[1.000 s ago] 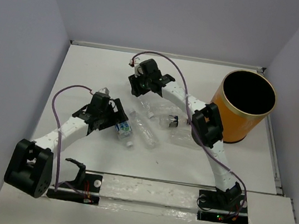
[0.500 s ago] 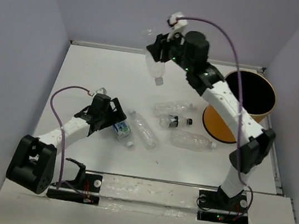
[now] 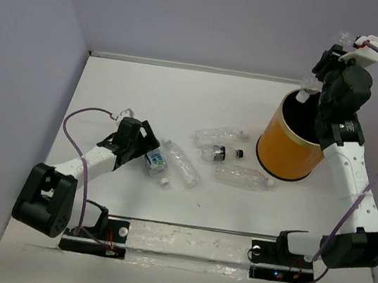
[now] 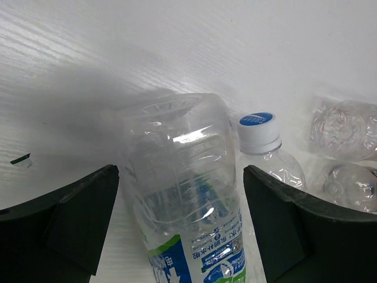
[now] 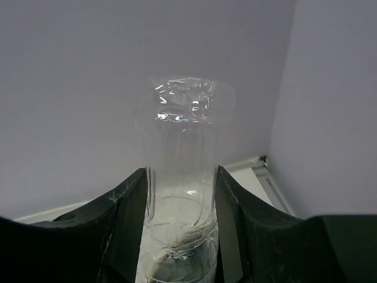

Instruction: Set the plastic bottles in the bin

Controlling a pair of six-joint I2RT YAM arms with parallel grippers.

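My right gripper (image 3: 324, 68) is shut on a clear bottle (image 3: 310, 87) and holds it high over the far rim of the orange bin (image 3: 288, 151). In the right wrist view that bottle (image 5: 179, 171) is clamped between both fingers (image 5: 121, 218). My left gripper (image 3: 145, 148) is open, low on the table, with a blue-and-white labelled bottle (image 3: 155, 161) lying between its jaws (image 4: 182, 177). A second clear bottle (image 3: 182, 162) with a blue-and-white cap (image 4: 257, 125) lies right beside it. Three more bottles lie mid-table: one clear (image 3: 219, 136), one dark-capped (image 3: 220, 153), one clear (image 3: 242, 177).
Grey walls close the table at the back and both sides. A raised strip (image 3: 195, 241) runs along the near edge between the arm bases. The purple cables loop above both arms.
My right arm has lifted its bottle from the far middle of the table and swung it right, up over the bin. My left gripper has stayed open around the labelled bottle.
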